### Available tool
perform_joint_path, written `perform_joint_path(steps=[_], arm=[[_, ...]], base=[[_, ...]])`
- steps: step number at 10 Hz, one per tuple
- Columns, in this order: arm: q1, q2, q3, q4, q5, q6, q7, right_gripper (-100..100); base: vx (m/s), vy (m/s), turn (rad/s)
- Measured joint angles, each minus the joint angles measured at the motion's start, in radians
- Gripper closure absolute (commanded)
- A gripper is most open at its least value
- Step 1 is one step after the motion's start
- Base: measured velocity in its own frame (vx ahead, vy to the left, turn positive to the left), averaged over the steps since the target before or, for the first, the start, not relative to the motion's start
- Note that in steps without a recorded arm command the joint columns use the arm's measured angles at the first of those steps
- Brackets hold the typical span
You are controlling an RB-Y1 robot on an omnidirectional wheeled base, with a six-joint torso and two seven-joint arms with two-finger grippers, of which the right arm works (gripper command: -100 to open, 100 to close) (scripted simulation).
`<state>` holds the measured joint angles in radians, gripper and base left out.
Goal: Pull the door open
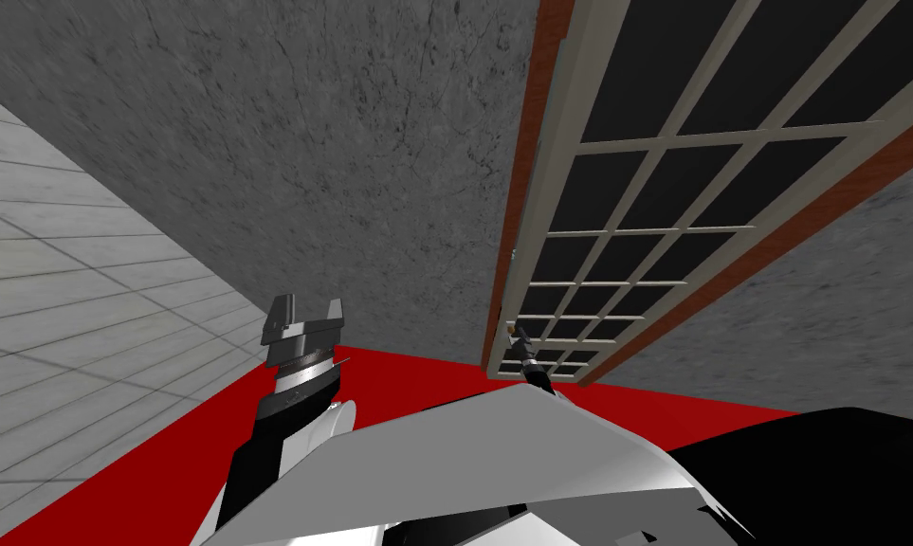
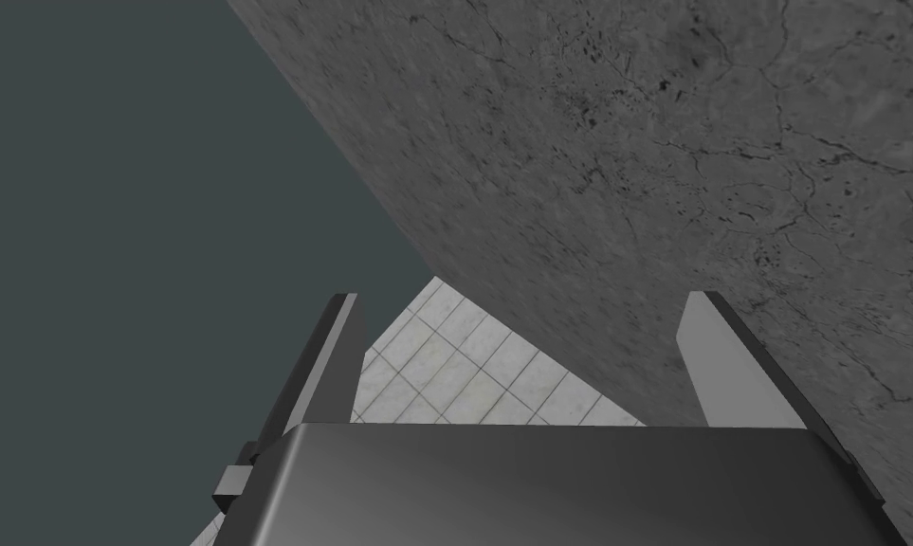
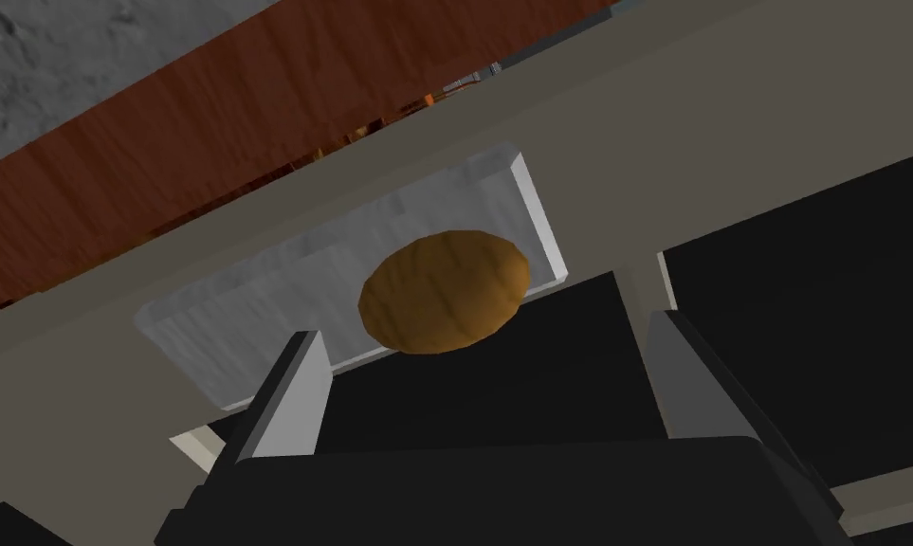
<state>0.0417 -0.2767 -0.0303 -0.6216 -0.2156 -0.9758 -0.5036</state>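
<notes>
The door (image 1: 625,199) has beige bars around dark panes and sits in a brown wooden frame (image 1: 513,227). Its round brown knob (image 3: 443,290) is mounted on a grey metal plate (image 3: 255,303) at the door's edge. My right gripper (image 3: 483,327) is open, and the knob lies just past its fingertips, in line with the gap between them, not gripped. In the head view that gripper (image 1: 520,347) is small, right below the knob (image 1: 511,329). My left gripper (image 1: 309,305) is raised to the left, away from the door, and in its own wrist view the left gripper (image 2: 520,298) is open and empty.
A rough grey wall (image 1: 331,161) runs left of the door frame and continues on its right. A pale tiled wall (image 1: 56,284) closes the left side. The floor (image 1: 397,379) is red. A black area (image 1: 824,455) lies at the lower right.
</notes>
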Motion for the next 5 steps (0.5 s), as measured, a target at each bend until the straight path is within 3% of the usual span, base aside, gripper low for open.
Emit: perform_joint_path(steps=[5], arm=[[-0.011,0.013,0.021,-0.010,-0.049,0.015,-0.130,-100]], base=[[-0.059,-0.011,0.025]])
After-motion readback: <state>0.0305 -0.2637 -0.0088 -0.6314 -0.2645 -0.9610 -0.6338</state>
